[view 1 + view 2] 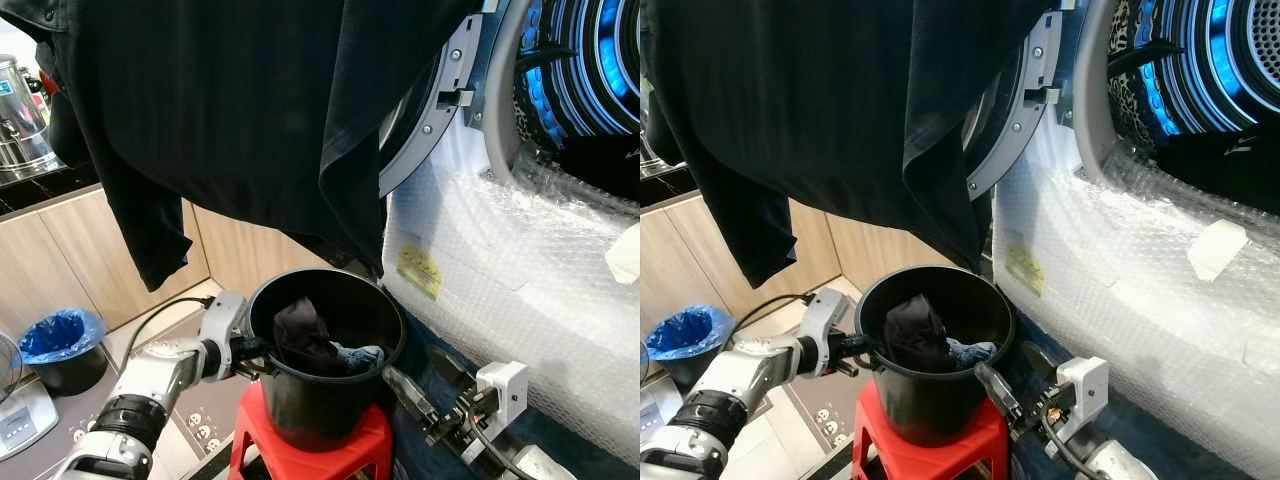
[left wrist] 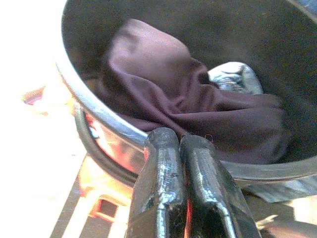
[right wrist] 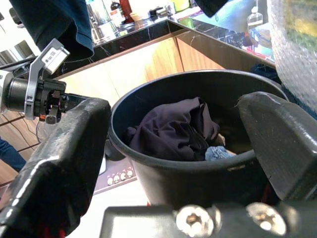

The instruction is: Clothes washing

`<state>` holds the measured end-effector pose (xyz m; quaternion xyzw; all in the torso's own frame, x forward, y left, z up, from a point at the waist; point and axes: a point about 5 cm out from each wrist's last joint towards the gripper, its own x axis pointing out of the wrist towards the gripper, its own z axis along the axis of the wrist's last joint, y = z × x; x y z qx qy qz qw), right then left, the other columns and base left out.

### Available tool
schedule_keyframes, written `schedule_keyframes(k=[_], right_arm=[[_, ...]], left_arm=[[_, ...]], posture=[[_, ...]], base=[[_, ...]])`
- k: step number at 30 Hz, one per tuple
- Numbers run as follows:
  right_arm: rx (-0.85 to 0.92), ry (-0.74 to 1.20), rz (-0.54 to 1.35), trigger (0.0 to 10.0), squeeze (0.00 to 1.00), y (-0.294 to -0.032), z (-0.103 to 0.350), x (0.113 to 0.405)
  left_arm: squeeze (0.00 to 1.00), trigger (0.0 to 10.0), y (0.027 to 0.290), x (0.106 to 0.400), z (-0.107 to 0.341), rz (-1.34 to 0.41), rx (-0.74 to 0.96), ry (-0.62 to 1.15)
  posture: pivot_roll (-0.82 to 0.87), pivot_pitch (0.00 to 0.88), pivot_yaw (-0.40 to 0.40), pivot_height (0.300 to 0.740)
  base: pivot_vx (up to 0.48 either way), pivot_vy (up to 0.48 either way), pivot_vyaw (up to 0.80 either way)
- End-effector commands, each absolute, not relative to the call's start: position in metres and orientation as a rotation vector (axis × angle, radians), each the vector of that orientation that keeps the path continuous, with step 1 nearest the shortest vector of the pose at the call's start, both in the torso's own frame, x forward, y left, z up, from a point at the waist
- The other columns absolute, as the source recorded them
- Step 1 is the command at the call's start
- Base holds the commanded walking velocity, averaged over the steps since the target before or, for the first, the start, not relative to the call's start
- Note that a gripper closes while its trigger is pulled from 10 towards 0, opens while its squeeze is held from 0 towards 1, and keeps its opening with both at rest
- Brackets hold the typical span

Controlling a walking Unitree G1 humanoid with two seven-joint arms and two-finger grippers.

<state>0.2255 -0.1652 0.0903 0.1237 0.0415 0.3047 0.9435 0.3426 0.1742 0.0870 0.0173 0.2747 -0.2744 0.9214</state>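
Note:
A black bucket (image 1: pixel 392 318) stands on a red stool (image 1: pixel 372 442) in front of the washing machine. Inside it lie a crumpled dark maroon garment (image 1: pixel 300 332) and a small blue cloth (image 1: pixel 366 354). My left gripper (image 1: pixel 252 358) is at the bucket's left rim, its fingers (image 2: pixel 163 163) pressed shut with their tips at the rim. My right gripper (image 1: pixel 1012 368) sits low at the bucket's right side, open wide, and the bucket shows between its fingers (image 3: pixel 64 153) in the right wrist view. A large dark garment (image 1: pixel 250 110) hangs across the top of the head views.
The washer's open drum (image 1: pixel 590 70) glows blue at upper right, its front wrapped in bubble wrap (image 1: pixel 520 280), and its round door (image 1: pixel 425 120) swings open behind the hanging garment. A blue-lined bin (image 1: pixel 60 340) stands on the floor left, below wooden cabinets (image 1: pixel 60 250).

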Motion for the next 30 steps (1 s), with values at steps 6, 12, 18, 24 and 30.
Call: schedule_keyframes(k=[6, 12, 18, 24, 30], right_arm=[[0.258, 0.064, 0.614, 10.0, 0.00, -0.164, 0.097, 0.225], [0.284, 0.048, 0.618, 10.0, 0.00, -0.156, 0.100, 0.225], [0.294, 0.044, 0.606, 10.0, 0.00, -0.156, 0.099, 0.225], [0.302, 0.043, 0.599, 10.0, 0.00, -0.154, 0.100, 0.227], [0.311, 0.036, 0.590, 10.0, 0.00, -0.152, 0.102, 0.228]], left_arm=[[1.00, 10.0, 0.181, 0.347, 0.092, -0.543, 0.109, 0.490], [1.00, 10.0, 0.188, 0.348, 0.099, -0.551, 0.214, 0.344], [1.00, 10.0, 0.186, 0.354, 0.105, -0.517, 0.206, 0.268], [0.00, 10.0, 0.177, 0.362, 0.107, -0.491, 0.218, 0.215], [0.00, 10.0, 0.158, 0.366, 0.102, -0.513, 0.148, 0.244]], posture=[[-0.15, 0.000, 0.047, 0.740], [-0.15, 0.000, 0.046, 0.740], [-0.14, 0.000, 0.045, 0.740], [-0.14, 0.000, 0.040, 0.740], [-0.15, 0.000, 0.033, 0.740]], base=[[0.000, 0.000, 0.00], [0.000, 0.000, 0.00], [0.000, 0.000, 0.00], [0.000, 0.000, 0.00], [0.000, 0.000, 0.00]])
